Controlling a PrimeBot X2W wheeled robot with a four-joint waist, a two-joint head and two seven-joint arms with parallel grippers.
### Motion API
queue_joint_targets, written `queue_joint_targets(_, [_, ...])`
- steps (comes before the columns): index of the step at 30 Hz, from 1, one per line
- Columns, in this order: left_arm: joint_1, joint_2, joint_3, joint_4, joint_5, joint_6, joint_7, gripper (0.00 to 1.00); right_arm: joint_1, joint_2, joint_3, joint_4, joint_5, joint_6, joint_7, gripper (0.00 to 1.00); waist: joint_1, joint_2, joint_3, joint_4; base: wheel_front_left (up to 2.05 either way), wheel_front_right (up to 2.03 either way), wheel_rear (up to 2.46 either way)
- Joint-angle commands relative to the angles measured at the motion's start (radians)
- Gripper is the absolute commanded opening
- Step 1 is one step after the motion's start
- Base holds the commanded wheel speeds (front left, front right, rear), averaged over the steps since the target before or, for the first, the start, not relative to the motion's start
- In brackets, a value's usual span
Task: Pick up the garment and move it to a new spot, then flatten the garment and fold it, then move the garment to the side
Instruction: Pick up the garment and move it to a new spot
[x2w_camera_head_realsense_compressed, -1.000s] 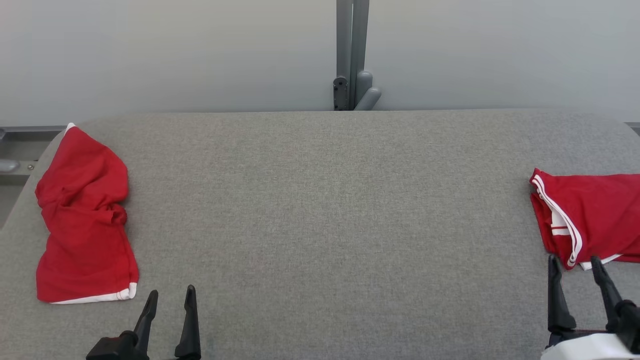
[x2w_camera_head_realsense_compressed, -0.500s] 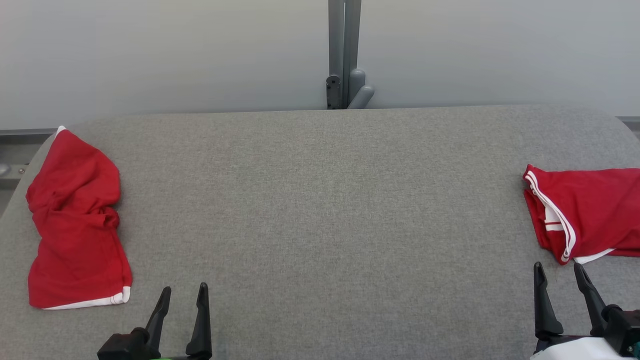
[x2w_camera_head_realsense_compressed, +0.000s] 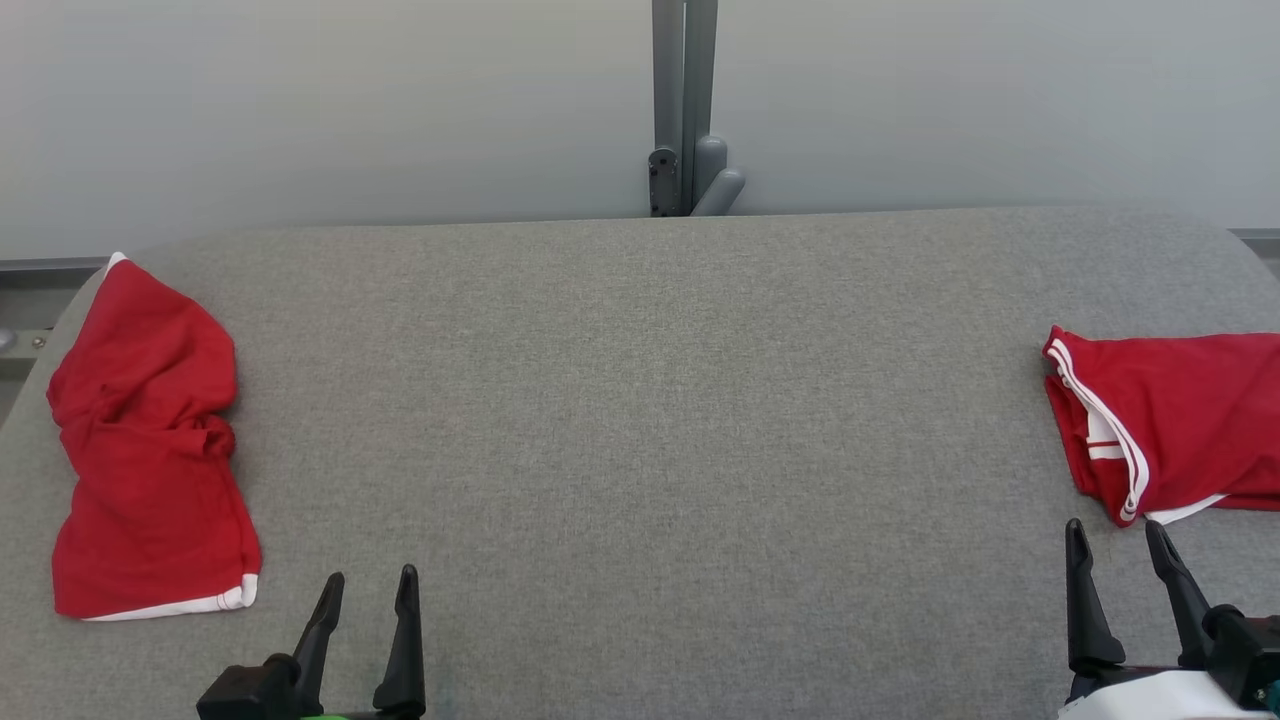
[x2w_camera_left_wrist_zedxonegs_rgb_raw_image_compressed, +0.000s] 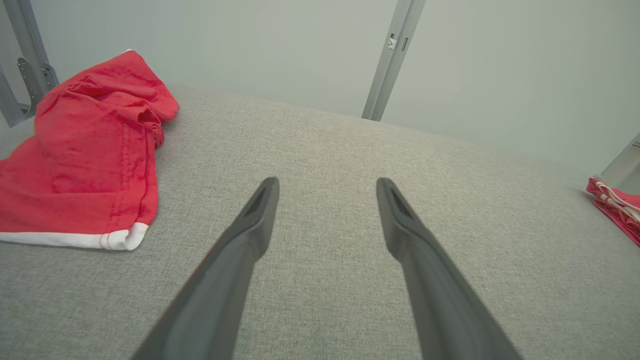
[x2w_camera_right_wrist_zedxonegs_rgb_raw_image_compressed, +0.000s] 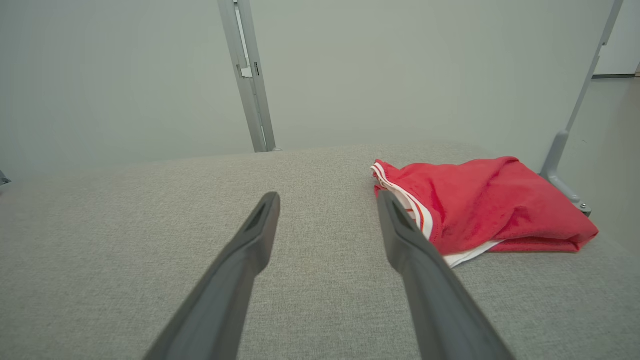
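Both arms were low at the near edge of the grey fabric-covered tabletop (x2w_camera_head_realsense_compressed: 650, 400), fingers pointing across it. The left gripper (x2w_camera_head_realsense_compressed: 371, 575) had its jaws apart, a clear gap between the two dark fingers and only grey cloth showing through it in the left wrist view.

Ahead of those jaws and off to their left lay the crumpled red garment with a white hem (x2w_camera_head_realsense_compressed: 150, 450). It was bunched and twisted in the middle, with the white hem at the end nearer the jaws. It was close to them, not touching.

On the other side, the right gripper (x2w_camera_head_realsense_compressed: 1114, 527) also had its jaws spread, gripping nothing. Just ahead of them and to their right sat the folded red garment with white stripes (x2w_camera_head_realsense_compressed: 1180, 420). Its white-trimmed corner was beyond and below the right-hand fingertip, and the rest ran away to the right of the jaws. That fingertip wasn't touching the trim.

Far beyond both sets of jaws, past the tabletop's back edge, a grey metal post (x2w_camera_head_realsense_compressed: 683, 100) stood against the pale wall.
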Motion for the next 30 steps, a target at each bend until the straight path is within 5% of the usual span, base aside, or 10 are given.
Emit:
queue_joint_targets(1, [-0.014,0.007,0.000,0.004,-0.001,0.000,-0.002,1.00,0.005,-0.003,0.000,0.002,0.007,-0.001,-0.002,1.00,0.0000,0.0000,0.000,0.000,0.00,0.00,0.00])
queue_joint_targets(10, [-0.023,0.006,-0.007,0.006,0.002,0.000,-0.002,1.00,0.022,-0.003,-0.007,0.010,0.017,-0.001,-0.003,1.00,0.0000,0.0000,-0.002,0.052,0.00,0.00,0.00])
queue_joint_targets(23, [0.017,0.009,0.029,0.008,0.009,0.000,-0.002,1.00,0.023,-0.003,0.043,0.018,0.035,-0.001,-0.003,1.00,0.0000,0.0000,-0.039,0.341,0.00,0.00,0.00])
queue_joint_targets(30, [0.036,0.007,0.064,-0.008,0.005,0.000,-0.002,1.00,-0.011,-0.003,0.097,0.025,0.037,-0.001,-0.003,1.00,0.0000,0.0000,-0.035,0.425,0.00,0.00,0.00])
